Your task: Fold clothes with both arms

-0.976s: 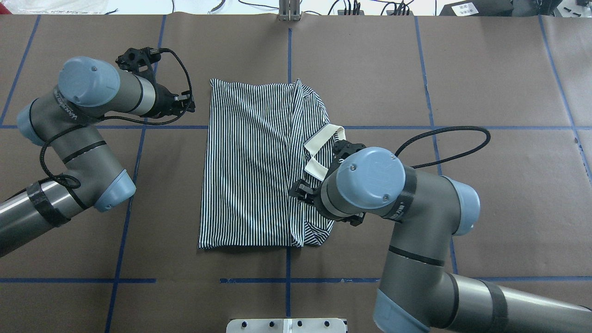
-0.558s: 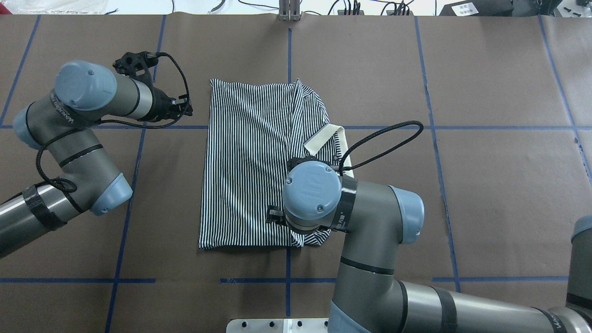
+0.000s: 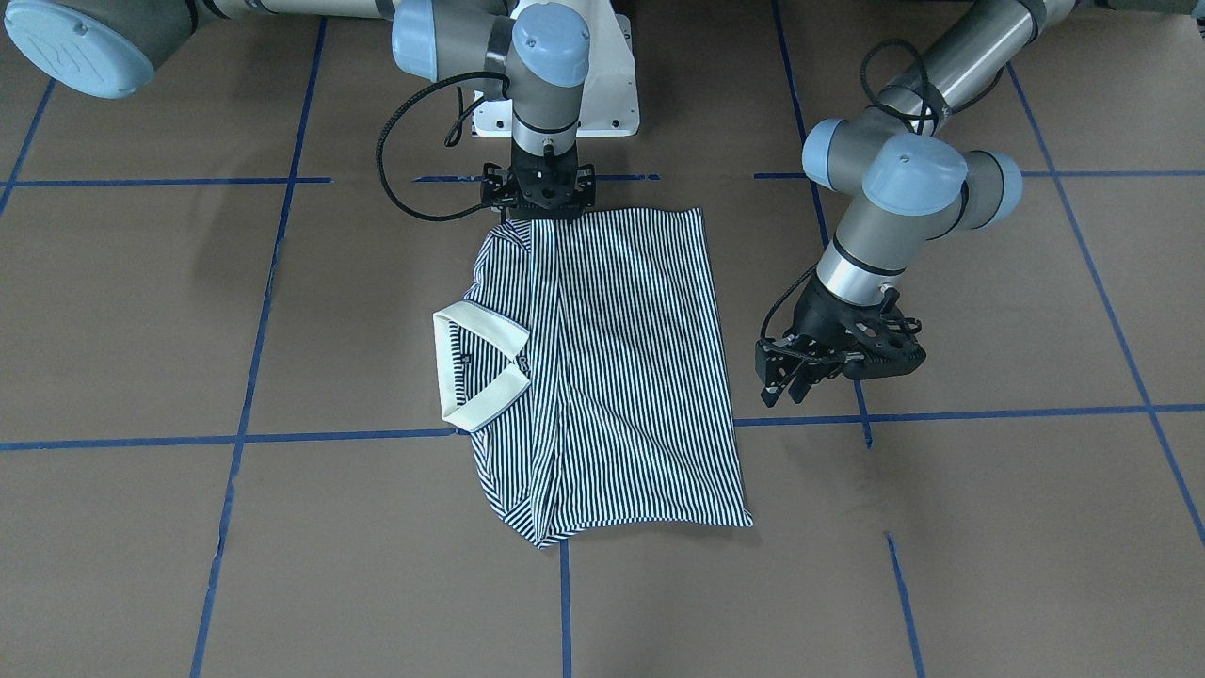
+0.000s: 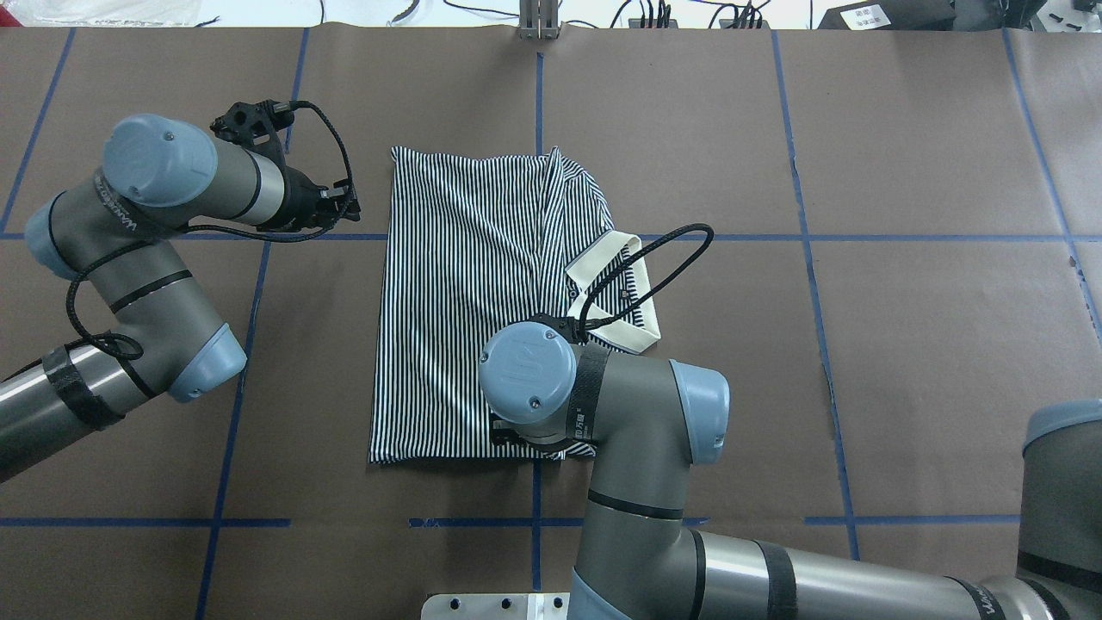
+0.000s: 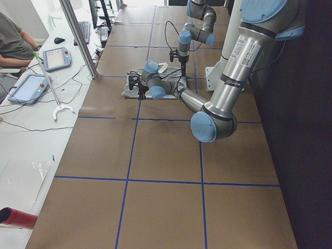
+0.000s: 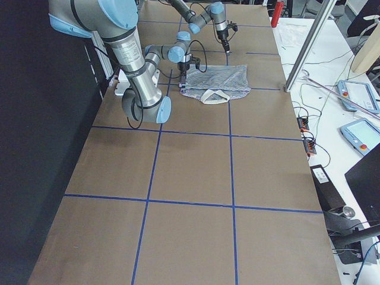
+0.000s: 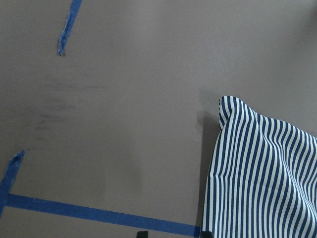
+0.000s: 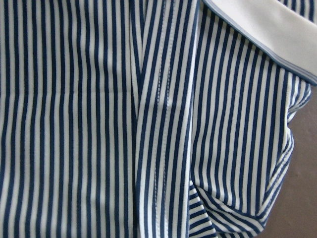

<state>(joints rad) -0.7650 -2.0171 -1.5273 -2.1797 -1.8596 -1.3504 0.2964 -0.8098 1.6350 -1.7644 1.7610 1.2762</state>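
Note:
The striped polo shirt [image 4: 465,284] lies folded in a rough rectangle at the table's middle, its cream collar [image 4: 641,323] sticking out on the robot's right side. In the front-facing view the shirt [image 3: 621,358] and collar [image 3: 480,325] show whole. My right gripper [image 3: 538,213] points down at the shirt's hem nearest the robot's base and looks open; overhead it is hidden under its own wrist [image 4: 527,372]. Its wrist camera is filled with stripes [image 8: 99,124] and a strip of collar [image 8: 262,29]. My left gripper [image 4: 344,202] [image 3: 786,384] hovers open beside the shirt's far left corner [image 7: 228,106], apart from it.
Brown paper with blue tape lines [image 4: 538,112] covers the table. The white base plate [image 3: 612,113] sits just behind the shirt's near hem. A metal post [image 4: 538,21] stands at the far edge. A person [image 5: 13,41] sits at a side table with tablets [image 5: 57,57].
My right arm has come down and shifted a little at the shirt's near hem, its gripper now pointing down there. The left arm has barely shifted. The shirt has not moved.

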